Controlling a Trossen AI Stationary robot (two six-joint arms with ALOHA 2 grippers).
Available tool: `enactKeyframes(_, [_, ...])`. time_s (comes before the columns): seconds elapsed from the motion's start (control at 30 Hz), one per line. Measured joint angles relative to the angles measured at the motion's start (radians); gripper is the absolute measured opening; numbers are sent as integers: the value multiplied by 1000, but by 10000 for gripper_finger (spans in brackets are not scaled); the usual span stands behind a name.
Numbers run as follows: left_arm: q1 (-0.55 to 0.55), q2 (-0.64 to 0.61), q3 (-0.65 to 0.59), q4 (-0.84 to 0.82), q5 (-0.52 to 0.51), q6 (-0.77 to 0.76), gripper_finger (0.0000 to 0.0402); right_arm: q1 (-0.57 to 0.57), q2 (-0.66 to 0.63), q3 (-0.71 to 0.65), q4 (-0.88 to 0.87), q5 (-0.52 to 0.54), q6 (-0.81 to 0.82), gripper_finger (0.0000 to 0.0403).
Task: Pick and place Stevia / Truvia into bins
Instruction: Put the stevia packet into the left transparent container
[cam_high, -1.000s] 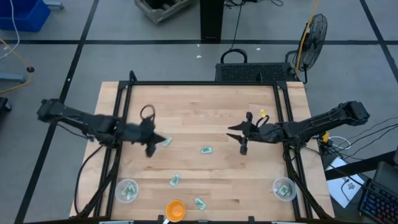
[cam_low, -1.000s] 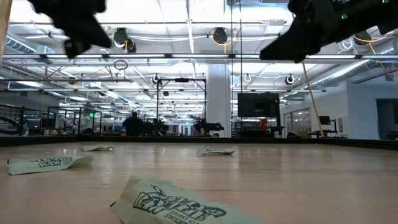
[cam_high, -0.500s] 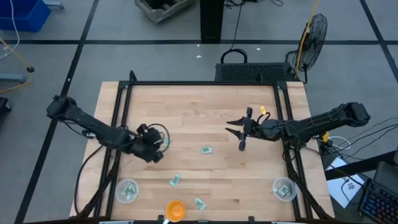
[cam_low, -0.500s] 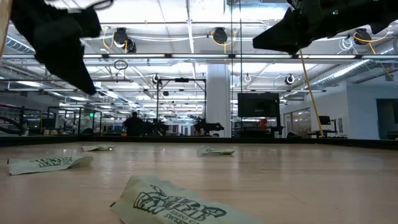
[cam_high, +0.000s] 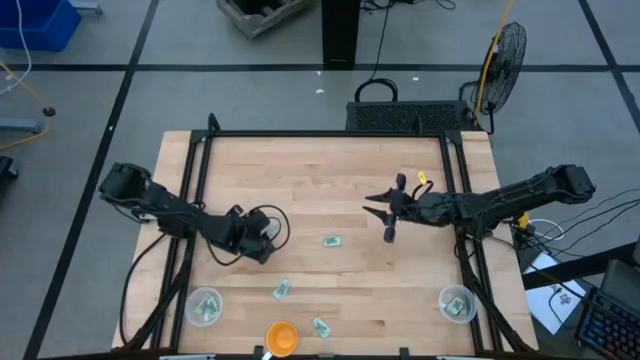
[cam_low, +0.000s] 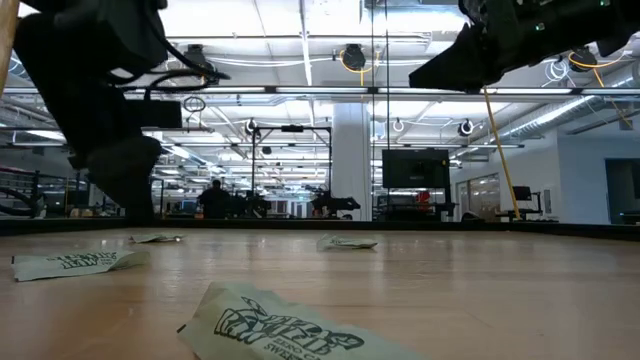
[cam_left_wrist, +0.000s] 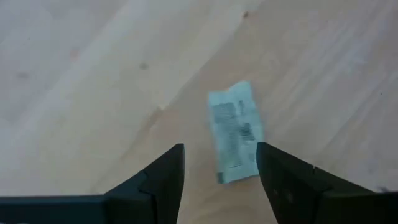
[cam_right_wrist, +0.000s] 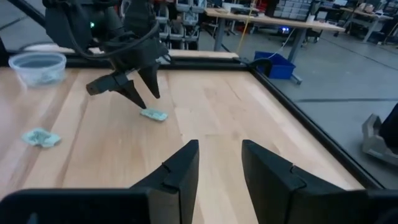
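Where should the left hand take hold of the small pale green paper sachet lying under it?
Come straight down on the pale green paper sachet and pinch its long edges: it lies flat on the wooden table, between the open fingers of the left hand.

We see grey floor | standing fan | blue bin | ceiling lights | dark monitor

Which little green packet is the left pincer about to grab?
The sachet lying flat right between the open left pincer fingers. The other sachets lie farther off, with no pincer over them.
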Motion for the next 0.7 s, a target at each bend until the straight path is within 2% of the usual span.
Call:
enactKeyframes(0.17, [1, 64, 1, 83, 43, 35, 207, 1, 0, 0, -39, 0, 39, 114])
enactKeyframes(0.33, [1, 83, 5, 57, 46, 10, 190, 1, 0, 0, -49, 0, 56, 114])
enactKeyframes(0.43, [1, 77, 4, 57, 54, 5, 152, 1, 0, 0, -50, 0, 56, 114])
enactKeyframes(0.63, [10, 74, 3, 60, 75, 9, 40, 1, 0, 0, -48, 0, 56, 114])
enactKeyframes(0.7, [13, 74, 2, 65, 75, 10, 14, 1, 0, 0, -48, 0, 54, 114])
